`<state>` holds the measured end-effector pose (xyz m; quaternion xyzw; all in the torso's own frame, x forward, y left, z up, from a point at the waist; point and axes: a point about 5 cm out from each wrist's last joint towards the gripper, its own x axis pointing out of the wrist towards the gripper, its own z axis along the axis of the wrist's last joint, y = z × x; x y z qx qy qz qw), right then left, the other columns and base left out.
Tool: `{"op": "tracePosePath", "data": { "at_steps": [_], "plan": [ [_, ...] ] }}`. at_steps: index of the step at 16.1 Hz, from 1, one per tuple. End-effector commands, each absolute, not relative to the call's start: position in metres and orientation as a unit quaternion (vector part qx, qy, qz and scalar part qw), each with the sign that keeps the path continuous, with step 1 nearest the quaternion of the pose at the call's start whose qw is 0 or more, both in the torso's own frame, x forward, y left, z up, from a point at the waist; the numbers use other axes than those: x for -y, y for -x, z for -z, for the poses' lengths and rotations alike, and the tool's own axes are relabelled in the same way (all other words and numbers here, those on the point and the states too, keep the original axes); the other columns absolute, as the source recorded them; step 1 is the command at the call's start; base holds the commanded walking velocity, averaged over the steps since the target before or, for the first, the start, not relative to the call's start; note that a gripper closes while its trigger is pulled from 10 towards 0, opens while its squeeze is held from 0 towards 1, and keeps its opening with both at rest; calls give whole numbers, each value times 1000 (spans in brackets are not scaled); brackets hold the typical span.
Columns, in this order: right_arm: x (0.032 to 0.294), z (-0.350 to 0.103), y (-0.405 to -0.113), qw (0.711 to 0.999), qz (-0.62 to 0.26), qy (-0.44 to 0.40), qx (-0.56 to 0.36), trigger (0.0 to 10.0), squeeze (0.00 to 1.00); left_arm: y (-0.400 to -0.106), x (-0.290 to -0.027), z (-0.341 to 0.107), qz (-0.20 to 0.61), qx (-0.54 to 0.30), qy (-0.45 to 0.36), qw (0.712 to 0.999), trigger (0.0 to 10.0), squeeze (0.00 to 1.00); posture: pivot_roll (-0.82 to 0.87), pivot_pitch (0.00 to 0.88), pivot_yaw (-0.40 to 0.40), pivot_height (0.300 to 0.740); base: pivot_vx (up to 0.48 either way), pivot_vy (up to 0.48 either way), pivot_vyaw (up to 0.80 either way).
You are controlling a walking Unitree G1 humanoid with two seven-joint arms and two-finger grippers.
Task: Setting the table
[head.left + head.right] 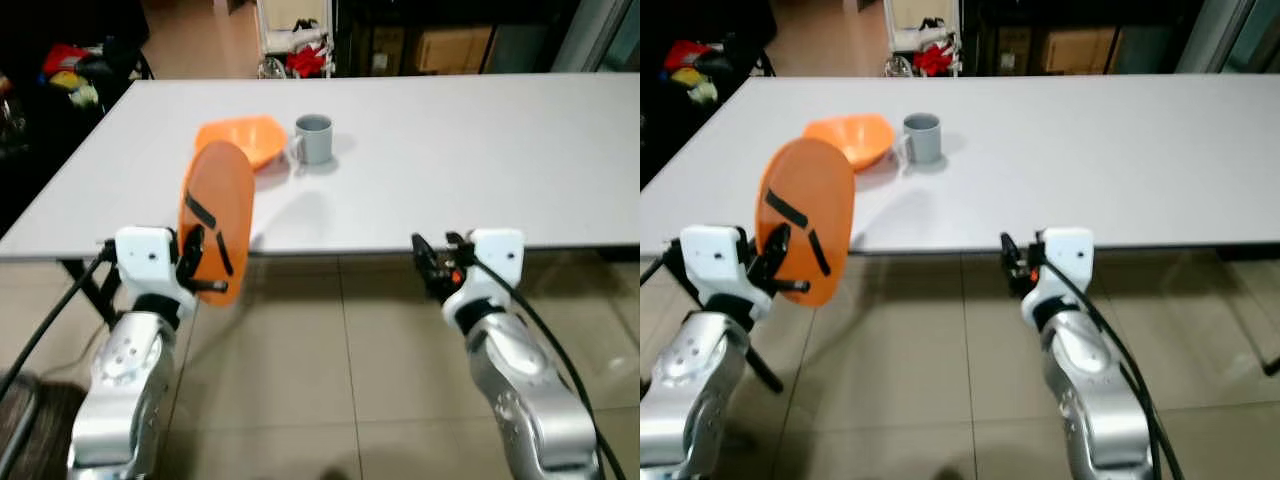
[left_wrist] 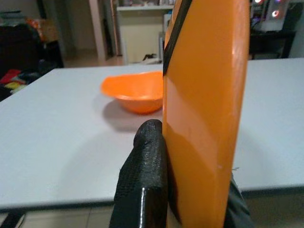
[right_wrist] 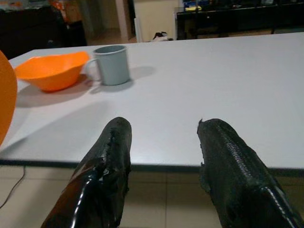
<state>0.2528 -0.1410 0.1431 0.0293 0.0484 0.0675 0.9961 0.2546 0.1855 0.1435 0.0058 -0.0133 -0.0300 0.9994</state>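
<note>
Left pincer (image 1: 205,262) clamped on a flat oval orange plastic plate (image 1: 217,215), held upright on edge at the near left edge of the white worktop (image 1: 480,150); black fingers (image 2: 145,185) press both faces, plate smooth and glossy. Right pincer (image 3: 164,166) empty, fingers spread apart, hovering at the near worktop edge, right of centre. Orange plastic bowl (image 1: 245,140) sits far left on the worktop, grey metal mug (image 1: 313,138) just beside it on the right. Beige tiled floor (image 1: 340,360) below.

We see an orange plate (image 1: 216,215), an orange bowl (image 1: 244,140), a grey mug (image 1: 313,139), a white desk (image 1: 480,160), beige floor tiles (image 1: 330,380).
</note>
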Motion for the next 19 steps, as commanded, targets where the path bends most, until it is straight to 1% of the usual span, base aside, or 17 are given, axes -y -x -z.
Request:
{"op": "tracePosePath", "data": {
  "at_steps": [1, 4, 6, 7, 8, 9, 10, 11, 12, 14, 17, 18, 19],
  "plan": [
    [144, -145, -251, 996, -75, -31, -41, 10000, 0, -255, -178, -150, 46, 31, 5, 998, 10000, 0, -6, 0, 57, 740, 424, 0, 0],
    [136, -151, -248, 991, -121, -46, -22, 10000, 0, -246, -178, -157, 63, 53, 49, 995, 10000, 0, -5, 0, 57, 740, 425, 0, 0],
    [133, -153, -246, 990, -134, -51, -17, 10000, 0, -242, -179, -162, 70, 67, 68, 993, 10000, 0, -5, 0, 55, 740, 422, 0, 0],
    [133, -156, -244, 987, -147, -65, -10, 10000, 0, -238, -180, -166, 76, 76, 98, 989, 10000, 0, -3, 0, 55, 740, 420, 0, 0],
    [133, -157, -244, 985, -154, -72, -10, 10000, 0, -237, -178, -166, 83, 70, 126, 986, 10000, 0, -2, 0, 55, 740, 0, 0, 0],
    [134, -157, -243, 982, -169, -83, -14, 10000, 0, -236, -175, -163, 94, 47, 176, 979, 10000, 0, -4, 0, 57, 740, 0, 0, 0],
    [134, -157, -243, 980, -177, -88, -18, 10000, 0, -235, -175, -162, 94, 41, 202, 974, 10000, 0, -6, 0, 60, 740, 0, 0, 0],
    [135, -156, -242, 976, -191, -97, -30, 10000, 0, -234, -176, -157, 88, 10, 253, 963, 10000, 0, -9, 0, 61, 740, 0, 0, 0],
    [139, -156, -241, 972, -207, -106, -40, 10000, 0, -231, -178, -148, 87, -42, 281, 955, 10000, 0, -8, 0, 62, 740, 0, 0, 0],
    [142, -157, -240, 968, -222, -111, -45, 10000, 0, -230, -178, -141, 102, -89, 287, 948, 10000, 0, -6, 0, 62, 740, 0, 0, 0],
    [146, -158, -236, 956, -268, -101, -58, 10000, 0, -234, -179, -127, 80, -165, 350, 919, 10000, 0, -7, 0, 65, 740, 0, 0, 0],
    [147, -159, -234, 949, -295, -92, -66, 10000, 0, -237, -180, -118, 56, -203, 383, 900, 10000, 0, -7, 0, 65, 740, 0, 0, 0],
    [147, -160, -233, 944, -311, -88, -71, 10000, 0, -239, -179, -115, 53, -216, 398, 890, 10000, 0, -4, 0, 64, 740, 0, 0, 0]
  ]
}}
